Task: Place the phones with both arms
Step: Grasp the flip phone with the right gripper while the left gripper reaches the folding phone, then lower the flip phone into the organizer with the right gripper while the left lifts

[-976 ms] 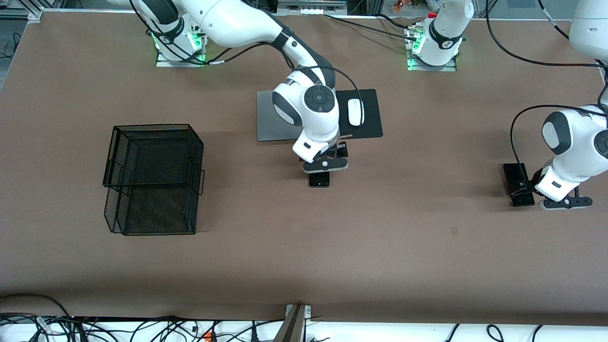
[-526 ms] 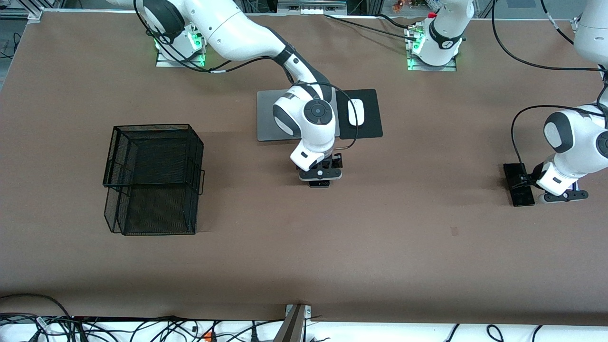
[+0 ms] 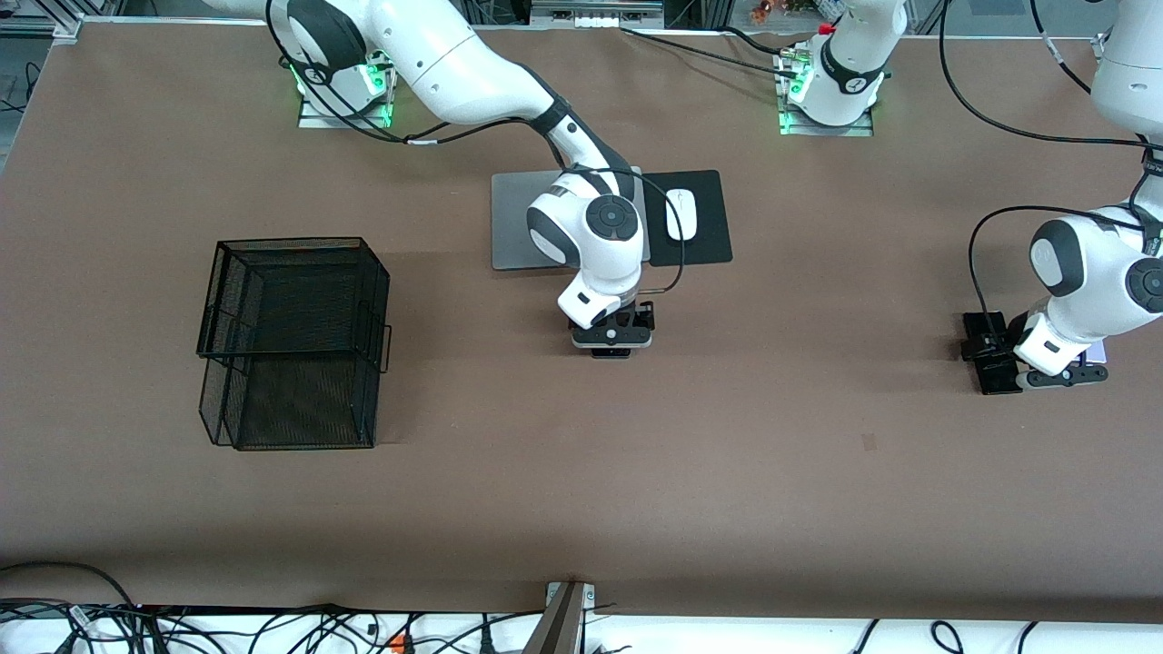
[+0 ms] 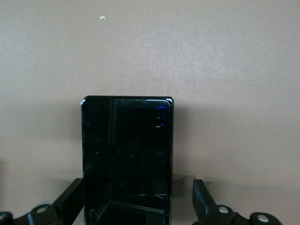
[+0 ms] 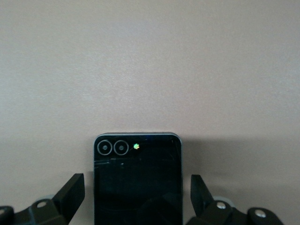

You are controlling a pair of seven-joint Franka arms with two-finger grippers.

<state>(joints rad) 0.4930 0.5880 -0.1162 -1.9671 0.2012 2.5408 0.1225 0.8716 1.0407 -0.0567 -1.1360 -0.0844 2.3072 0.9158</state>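
Observation:
A small squarish black phone [image 3: 611, 352] with two ringed lenses [image 5: 137, 178] lies mid-table. My right gripper [image 3: 613, 331] is low over it and open [image 5: 137, 201], one finger on each side and neither touching. The long slim black slab [image 3: 998, 380] lies toward the left arm's end of the table. My left gripper [image 3: 1022, 365] is down at it and open [image 4: 138, 206]. The slab [image 4: 126, 140] sits off-centre between the fingers, against one finger [image 4: 70, 201]. A sliver of the lavender-white phone [image 3: 1095, 350] shows beside the left hand.
A black wire-mesh basket [image 3: 291, 341] stands toward the right arm's end of the table. A grey laptop [image 3: 518, 227] and a white mouse [image 3: 680, 215] on a black mat [image 3: 709, 245] lie farther from the front camera than the small phone.
My right gripper has come down over the small black phone, hiding most of it. My left gripper has shifted toward the slab, uncovering a bit of the lavender-white phone. Both stayed open.

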